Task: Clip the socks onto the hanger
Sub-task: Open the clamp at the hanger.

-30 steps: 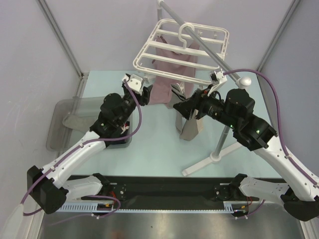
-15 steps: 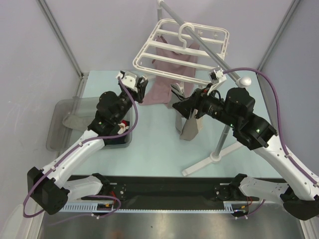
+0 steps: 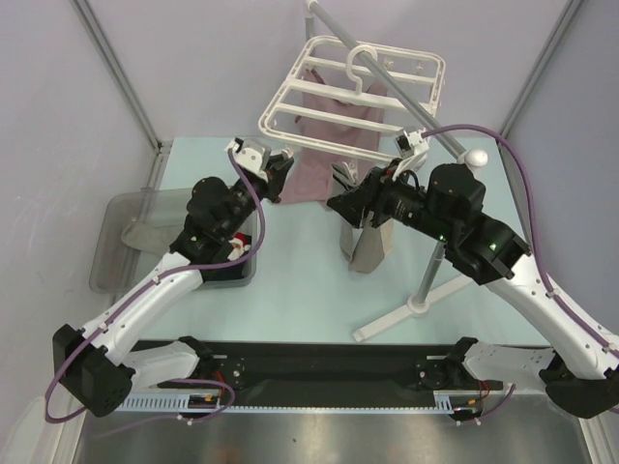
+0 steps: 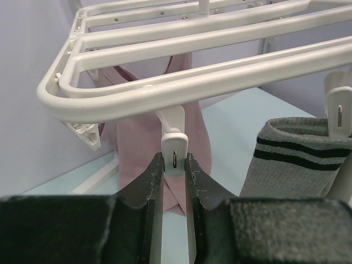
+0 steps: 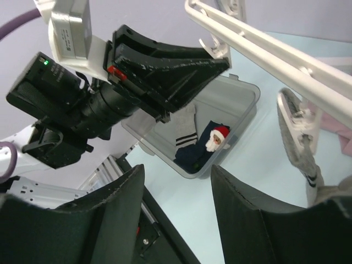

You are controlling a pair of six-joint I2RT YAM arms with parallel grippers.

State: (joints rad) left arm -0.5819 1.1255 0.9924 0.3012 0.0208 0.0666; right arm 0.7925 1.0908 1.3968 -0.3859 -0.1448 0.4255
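Note:
The white hanger [image 3: 319, 97] hangs from the grey pole. It also shows in the left wrist view [image 4: 192, 82] and the right wrist view [image 5: 264, 49]. My left gripper [image 3: 280, 164] is at its near-left edge. In the left wrist view my left gripper [image 4: 174, 159] is shut on a small white clip [image 4: 174, 148] dangling from the frame. A grey striped sock [image 3: 366, 246] hangs from another clip [image 4: 300, 159]. My right gripper [image 3: 338, 205] is open and empty [image 5: 177, 176]. A navy Santa sock [image 5: 206, 148] and a grey sock [image 5: 186, 129] lie in a bin.
A mauve-pink cloth [image 3: 314, 174] hangs under the hanger, behind the clip [image 4: 184, 132]. The clear bin [image 3: 232, 275] sits at the left, with a grey sock inside it. The pole stand [image 3: 426, 280] rises at the right, its foot on the table.
My left gripper has risen toward the hanger's near-left edge and closed on the clip. My right arm has shifted a little left.

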